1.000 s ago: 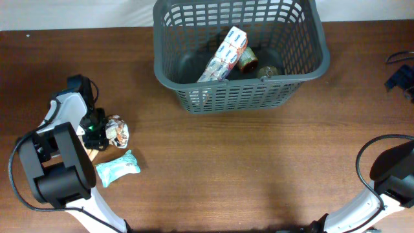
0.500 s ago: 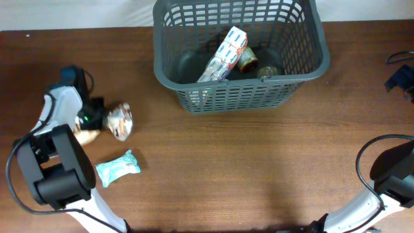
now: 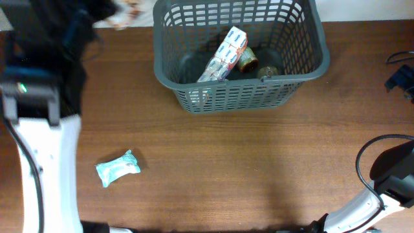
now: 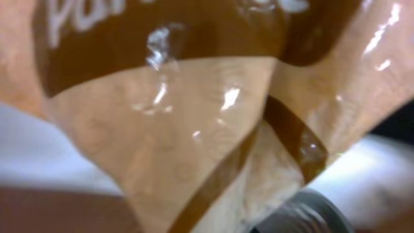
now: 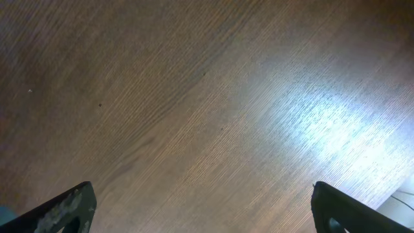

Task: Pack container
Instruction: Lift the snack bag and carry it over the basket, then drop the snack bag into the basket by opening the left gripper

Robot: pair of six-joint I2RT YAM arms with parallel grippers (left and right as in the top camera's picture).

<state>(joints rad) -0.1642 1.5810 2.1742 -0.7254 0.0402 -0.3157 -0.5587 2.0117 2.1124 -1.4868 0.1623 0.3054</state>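
Note:
The container (image 3: pixel 310 61), a large dark grey basket, stands at the back middle of the table. A white, red and blue packet (image 3: pixel 224 54) and two round tins (image 3: pixel 248 60) lie inside it. My left gripper (image 3: pixel 103 11) is raised high at the back left, just left of the basket, and is shut on a crinkly brown and tan snack bag (image 3: pixel 124 14). That bag (image 4: pixel 194 129) fills the left wrist view and hides the fingers. The basket's rim (image 4: pixel 304 213) shows below it. My right gripper (image 5: pixel 207 217) hangs open over bare wood.
A teal wipes packet (image 3: pixel 118 168) lies on the table at the front left. The left arm's white links (image 3: pixel 45 149) reach up along the left side. The right arm (image 3: pixel 388 175) sits at the front right, with dark cables (image 3: pixel 401 74) at the right edge.
My left gripper closed on the snack bag and lifted it off the table, swinging up and back toward the basket's left side. The right arm has not moved.

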